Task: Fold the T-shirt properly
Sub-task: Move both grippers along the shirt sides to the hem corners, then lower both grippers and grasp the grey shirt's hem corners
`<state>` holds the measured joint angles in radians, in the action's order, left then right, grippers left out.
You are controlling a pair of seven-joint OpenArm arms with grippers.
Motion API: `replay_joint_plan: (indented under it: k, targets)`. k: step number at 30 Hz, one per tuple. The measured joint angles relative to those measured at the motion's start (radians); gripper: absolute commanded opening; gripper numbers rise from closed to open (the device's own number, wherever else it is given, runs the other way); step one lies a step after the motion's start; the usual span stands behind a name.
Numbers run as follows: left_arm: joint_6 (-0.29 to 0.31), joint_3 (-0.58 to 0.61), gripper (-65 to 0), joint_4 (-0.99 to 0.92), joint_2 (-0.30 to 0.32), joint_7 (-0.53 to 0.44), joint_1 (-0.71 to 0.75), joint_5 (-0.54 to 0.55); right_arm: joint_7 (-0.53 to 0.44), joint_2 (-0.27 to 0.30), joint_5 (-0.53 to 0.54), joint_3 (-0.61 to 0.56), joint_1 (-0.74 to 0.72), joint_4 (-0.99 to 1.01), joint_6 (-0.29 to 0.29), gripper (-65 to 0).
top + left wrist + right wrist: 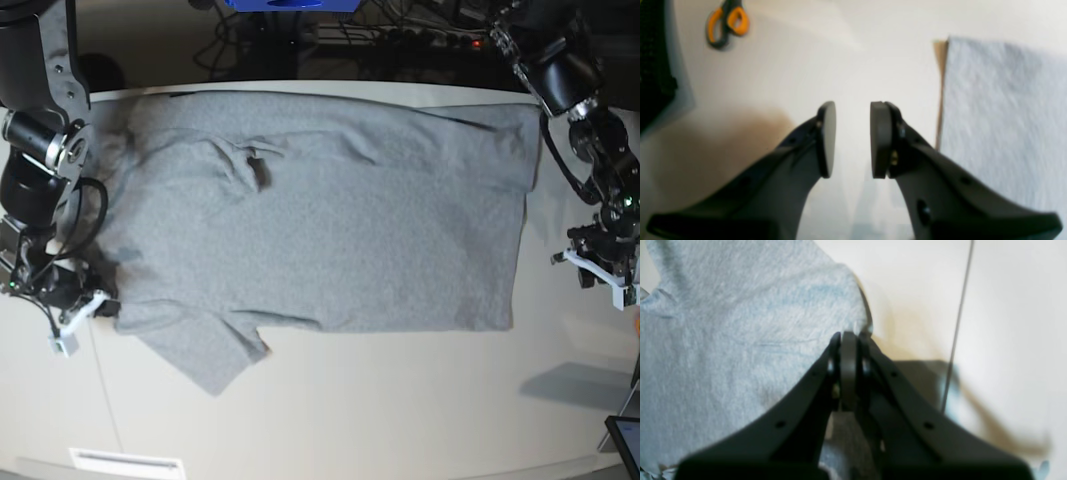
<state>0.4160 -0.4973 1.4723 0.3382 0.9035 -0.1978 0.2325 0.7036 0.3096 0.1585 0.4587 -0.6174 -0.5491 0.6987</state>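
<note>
The right arm's fingers (848, 340) are pressed together at the edge of the T-shirt (740, 340), at the shoulder end of the garment; the pads meet so closely that I cannot tell whether a thin fold of cloth is caught between them or only touched. Just left of those fingers the grey knit spreads away, flat and a little rumpled; to their right lies bare worktop (1007, 323) with a thin dark seam across it. The left arm's fingers (852, 140) stand spread with nothing between them, over bare worktop, the shirt's straight hem edge (1000, 110) near on their right and not touched. Well beyond them to the left lie orange-handled scissors (727, 24). In the base view the shirt lies opened out across the worktop, plain side up, one sleeve (205, 355) splayed toward the near edge, the right arm's fingers at its shoulder end and the left arm's off its hem end. The cloth looks light, limp and easily creased, so it will likely sag and drag unless taken at corners or seams: a shoulder seam and a hem corner seem the surest holds.
</note>
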Motion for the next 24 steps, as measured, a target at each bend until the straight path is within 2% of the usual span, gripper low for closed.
replay_joint_plan:
  k: [6, 10, 11, 12, 15, 17, 19, 24]
  targets:
    - [0.008, 0.000, -46.7, -0.337, 0.012, 0.002, -0.196, -0.001, -0.002, 0.000, 0.002, 0.000, 0.003, 0.000, 0.001, -64.6]
    - [0.087, 0.000, -46.4, -0.545, 0.021, -0.007, -0.312, -0.011, 0.000, -0.001, 0.003, 0.000, 0.002, 0.000, 0.001, -64.6]
    - [0.088, 0.003, -45.2, -0.596, 0.023, -0.006, -0.338, -0.015, 0.000, 0.000, 0.003, 0.000, 0.002, 0.001, 0.002, -64.6]
    - [0.089, 0.016, -42.0, -0.652, 0.030, -0.006, -0.367, -0.014, 0.000, 0.000, 0.003, 0.000, 0.003, 0.001, 0.002, -64.6]
    - [0.087, 0.084, -25.0, -0.748, 0.043, -0.066, -0.414, -0.014, 0.000, 0.000, 0.001, 0.000, 0.003, 0.000, 0.002, -64.6]
    - [0.086, 0.094, -17.3, -0.774, 0.045, -0.092, -0.423, -0.010, 0.000, 0.001, 0.001, 0.000, 0.003, 0.001, 0.005, -64.6]
    - [0.086, 0.094, -15.1, -0.783, 0.045, -0.103, -0.421, -0.012, 0.000, 0.002, 0.001, 0.000, 0.003, 0.001, 0.005, -64.6]
    - [0.084, 0.097, -15.1, -0.876, 0.053, -0.172, -0.441, -0.022, 0.000, 0.014, 0.001, 0.000, 0.005, 0.000, 0.008, -64.6]
